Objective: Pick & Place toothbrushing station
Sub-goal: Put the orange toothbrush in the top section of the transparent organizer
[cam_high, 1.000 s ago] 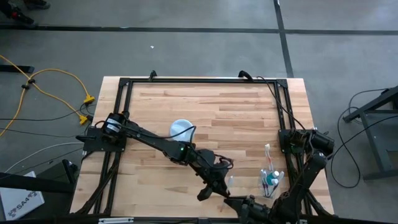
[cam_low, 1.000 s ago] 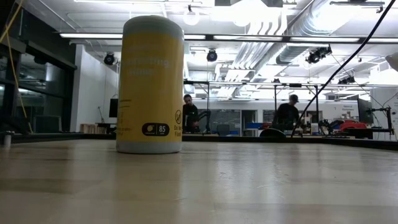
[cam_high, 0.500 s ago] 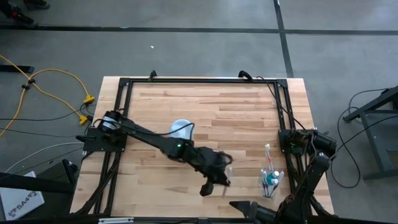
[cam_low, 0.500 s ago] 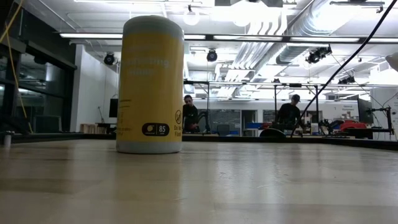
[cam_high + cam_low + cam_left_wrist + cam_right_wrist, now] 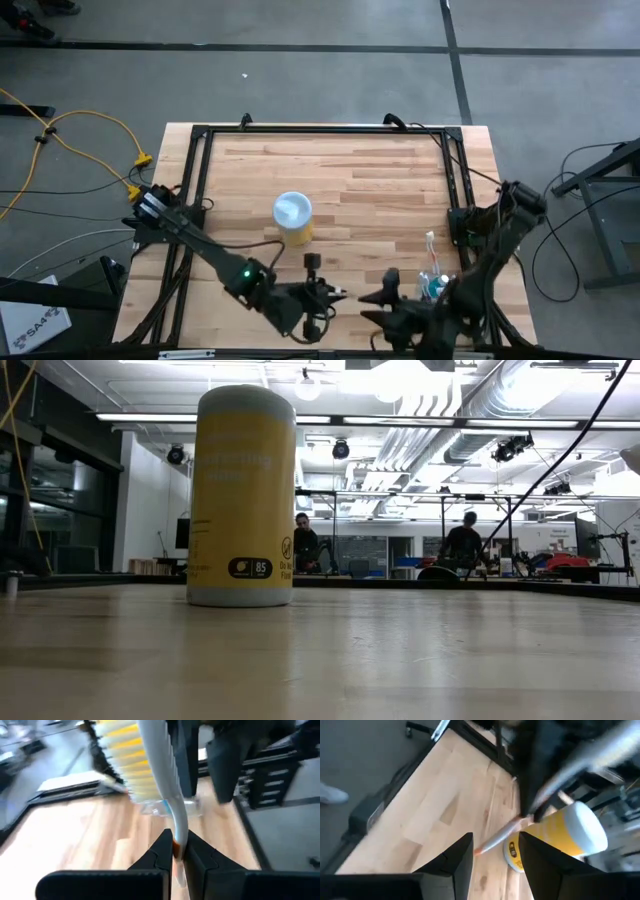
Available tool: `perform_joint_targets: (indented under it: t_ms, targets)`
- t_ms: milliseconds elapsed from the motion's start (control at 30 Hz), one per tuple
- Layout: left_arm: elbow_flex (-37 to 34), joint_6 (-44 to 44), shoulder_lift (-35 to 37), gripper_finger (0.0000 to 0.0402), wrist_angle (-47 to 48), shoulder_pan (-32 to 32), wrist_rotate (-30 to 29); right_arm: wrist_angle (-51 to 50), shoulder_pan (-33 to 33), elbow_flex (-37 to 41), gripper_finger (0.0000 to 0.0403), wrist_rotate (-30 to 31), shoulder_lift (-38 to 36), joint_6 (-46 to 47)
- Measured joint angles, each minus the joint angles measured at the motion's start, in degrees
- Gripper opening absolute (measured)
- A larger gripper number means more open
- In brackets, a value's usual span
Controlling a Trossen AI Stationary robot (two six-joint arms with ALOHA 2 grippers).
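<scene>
My left gripper (image 5: 338,294) hangs above the table's near edge, points toward the table's right and is shut on a white toothbrush (image 5: 167,795) with yellow and white bristles. My right gripper (image 5: 368,298) faces it, open. In the right wrist view the toothbrush's free end (image 5: 485,848) shows by my open right fingers; I cannot tell whether it touches them. The clear holder cup (image 5: 432,290), with teal-capped things in it, stands at the near right. Another toothbrush (image 5: 431,243) stands in it. My left gripper pinches the toothbrush's handle at an orange mark (image 5: 175,845) between its two fingers. The bristle head (image 5: 125,765) sticks up across the line of the fingers, toward the wrist camera. The toothbrush is lifted clear of the table.
A yellow canister with a white lid (image 5: 292,215) stands mid-table, large in the low view (image 5: 245,495). A black frame (image 5: 200,135) runs round the tabletop. Bare wood lies at the far half. People stand in the room behind the table.
My left arm has swung toward the near edge, off the canister, and its gripper has turned to point toward the table's right, still shut. My right gripper has risen from the near edge toward it and rolled.
</scene>
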State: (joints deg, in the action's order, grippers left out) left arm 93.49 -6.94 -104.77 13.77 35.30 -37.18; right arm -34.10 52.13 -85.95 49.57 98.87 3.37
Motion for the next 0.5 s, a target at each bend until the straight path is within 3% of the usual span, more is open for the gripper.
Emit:
perform_joint_targets:
  t_ms: [300,500]
  targets:
    - [-1.16,-3.2,-0.75,0.0014,-2.74,4.24,-12.47,2.62,-4.2,0.02,0.0149,-5.22,-3.19,2.25]
    - [-1.27,2.43,-2.85,0.0014,-9.02,6.55,-20.29,11.54,-5.78,0.07,0.0149,-9.5,-3.94,-1.97]
